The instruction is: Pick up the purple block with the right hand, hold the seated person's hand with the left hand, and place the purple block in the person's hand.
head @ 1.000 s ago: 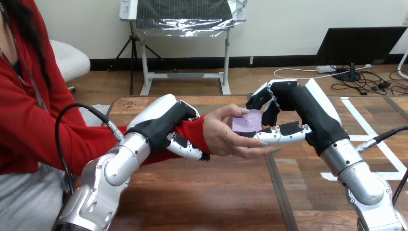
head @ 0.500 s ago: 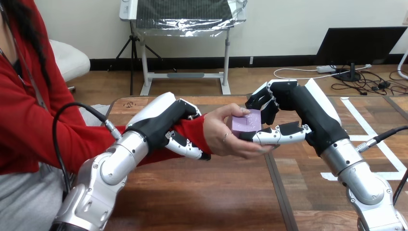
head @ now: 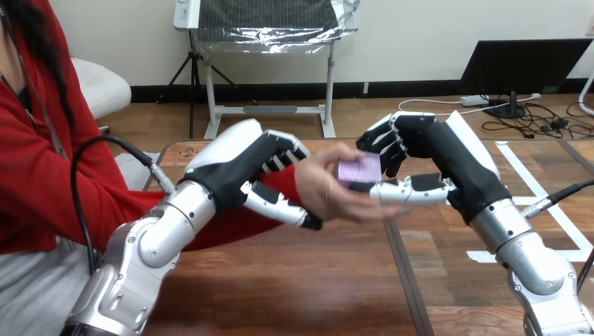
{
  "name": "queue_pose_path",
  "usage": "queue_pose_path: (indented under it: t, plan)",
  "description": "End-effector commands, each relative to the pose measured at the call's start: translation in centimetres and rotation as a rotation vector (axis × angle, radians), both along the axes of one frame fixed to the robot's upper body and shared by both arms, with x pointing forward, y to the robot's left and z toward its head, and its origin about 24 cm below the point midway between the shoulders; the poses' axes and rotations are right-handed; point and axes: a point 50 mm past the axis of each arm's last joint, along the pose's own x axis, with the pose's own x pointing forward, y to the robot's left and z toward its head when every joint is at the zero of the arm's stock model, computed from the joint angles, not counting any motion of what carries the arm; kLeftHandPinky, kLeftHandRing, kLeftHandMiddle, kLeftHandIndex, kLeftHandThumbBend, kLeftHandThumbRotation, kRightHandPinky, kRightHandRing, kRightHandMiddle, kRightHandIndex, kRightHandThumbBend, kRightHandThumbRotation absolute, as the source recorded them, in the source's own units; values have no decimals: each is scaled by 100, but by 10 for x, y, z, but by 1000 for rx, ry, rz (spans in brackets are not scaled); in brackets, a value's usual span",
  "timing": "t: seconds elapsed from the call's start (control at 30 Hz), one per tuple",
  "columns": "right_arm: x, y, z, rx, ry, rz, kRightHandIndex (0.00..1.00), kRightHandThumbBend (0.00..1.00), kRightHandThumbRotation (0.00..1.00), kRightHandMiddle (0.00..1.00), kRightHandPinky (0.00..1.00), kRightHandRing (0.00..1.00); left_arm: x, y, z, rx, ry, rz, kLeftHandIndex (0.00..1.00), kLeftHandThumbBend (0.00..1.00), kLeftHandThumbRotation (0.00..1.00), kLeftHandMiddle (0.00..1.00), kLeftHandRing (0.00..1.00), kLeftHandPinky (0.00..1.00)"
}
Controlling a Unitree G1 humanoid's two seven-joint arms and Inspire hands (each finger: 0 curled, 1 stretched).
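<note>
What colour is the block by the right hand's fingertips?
The block is pale purple, shown best in the head view.

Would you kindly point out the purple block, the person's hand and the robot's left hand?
purple block (head: 359, 171): head view, its front face.
person's hand (head: 319, 190): head view, thumb side.
left hand (head: 231, 147): head view, its white back shell.

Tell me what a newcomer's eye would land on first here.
Mid-view, the purple block, pinched by the right hand, sits over the person's hand. Just left of it, the left hand curls round the person's wrist, above the wooden table.
</note>
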Motion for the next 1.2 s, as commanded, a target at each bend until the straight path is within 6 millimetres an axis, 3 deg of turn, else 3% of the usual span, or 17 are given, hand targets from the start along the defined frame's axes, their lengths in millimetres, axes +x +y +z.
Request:
queue_pose_path:
  t: [0.0,0.1,0.27,0.43,0.97,1.17]
  plan:
    - [2,13,15,5,-67,75,56,40,71,51,40,46,-1,-7,41,-112,-198,-30,68,100,85,64,59,51]
    - [2,12,14,6,-59,72,57,46,88,52,41,46,-4,-4,40,-119,-207,-31,68,100,89,64,58,50]
    - [2,11,12,2,-49,65,57,55,96,53,41,47,-8,0,39,-122,-215,-31,68,100,91,64,59,49]
    - [1,10,10,-13,-41,59,58,65,99,53,43,48,-14,4,38,-121,-219,-25,69,100,93,65,59,49]
    - [-3,7,2,-1,0,53,59,83,100,55,44,49,-34,17,28,-132,-203,0,70,100,94,66,62,51]
    - [-5,4,-1,-5,6,56,59,85,100,55,45,49,-42,20,24,-146,-178,14,71,100,95,68,63,52]
